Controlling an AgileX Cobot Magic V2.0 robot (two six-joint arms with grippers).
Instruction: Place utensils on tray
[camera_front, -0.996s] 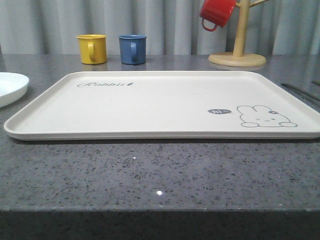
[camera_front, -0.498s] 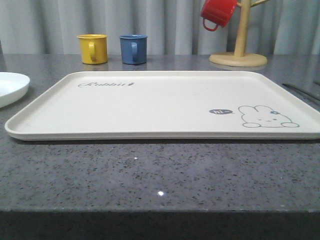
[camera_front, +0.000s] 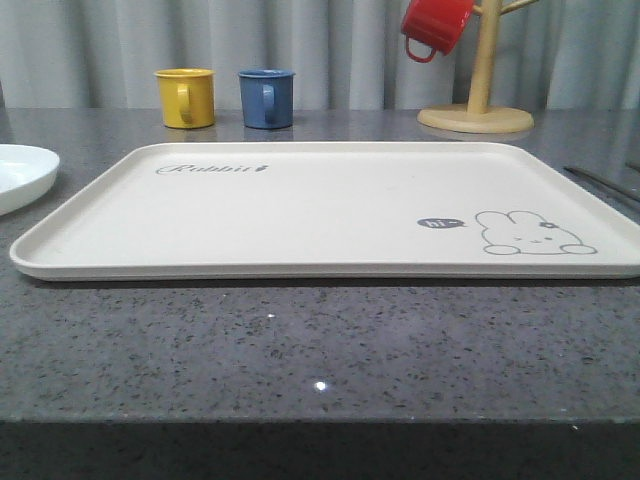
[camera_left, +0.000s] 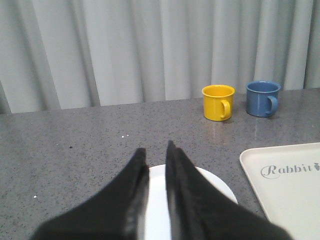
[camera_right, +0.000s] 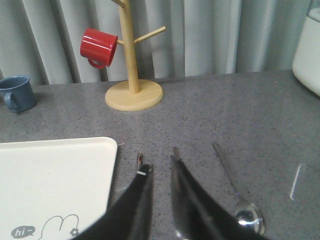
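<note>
The cream tray (camera_front: 300, 210) with its rabbit drawing lies flat in the middle of the table, with nothing on it. The round white plate (camera_front: 20, 175) rests on the table just left of the tray. My left gripper (camera_left: 155, 146) hovers over the plate (camera_left: 214, 183), slightly open, with nothing between its fingers. My right gripper (camera_right: 161, 161) is open above the table, to the right of the tray's corner (camera_right: 50, 180). Two slim utensil ends (camera_right: 139, 159) poke out beyond its fingertips. The spoon (camera_right: 225, 168) lies beside it. The utensils (camera_front: 600, 183) appear as thin dark lines at the right edge.
A yellow mug (camera_front: 185, 97) and a blue mug (camera_front: 266, 97) stand behind the tray. A wooden mug tree (camera_front: 476, 110) holding a red mug (camera_front: 435, 25) is at the back right. A white appliance (camera_right: 307, 50) stands far right. A grey curtain closes off the back.
</note>
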